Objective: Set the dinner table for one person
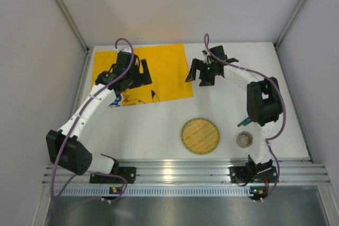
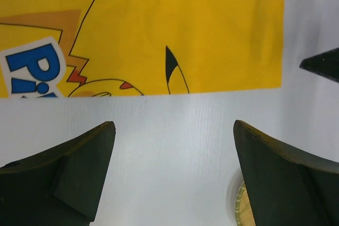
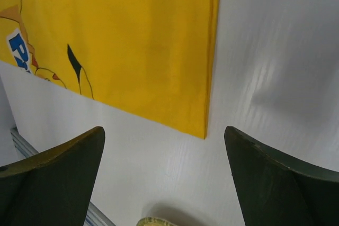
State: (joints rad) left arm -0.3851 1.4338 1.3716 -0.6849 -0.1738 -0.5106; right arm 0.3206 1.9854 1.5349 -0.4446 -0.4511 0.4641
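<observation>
The dinner table [image 1: 153, 125] is a white top with a yellow printed cloth mat [image 1: 164, 70] lying flat at its back left. My left gripper [image 1: 139, 76] hangs open over the mat's near part; the left wrist view shows its fingertips [image 2: 100, 136] wide apart over bare table, just off the mat [image 2: 185, 25] edge. My right gripper [image 1: 198, 78] stands open beside the mat's right edge, nothing between its fingers, with the mat's corner [image 3: 204, 130] just ahead of it. A round straw-coloured plate [image 1: 200, 135] and a small cup [image 1: 244, 139] sit near the front.
A teal object [image 1: 243, 123] pokes out beside the right arm, mostly hidden. Grey walls close in the table's sides and back. A metal rail [image 1: 180, 170] runs along the front edge. The plate's rim [image 2: 242, 207] shows by the left gripper's right finger.
</observation>
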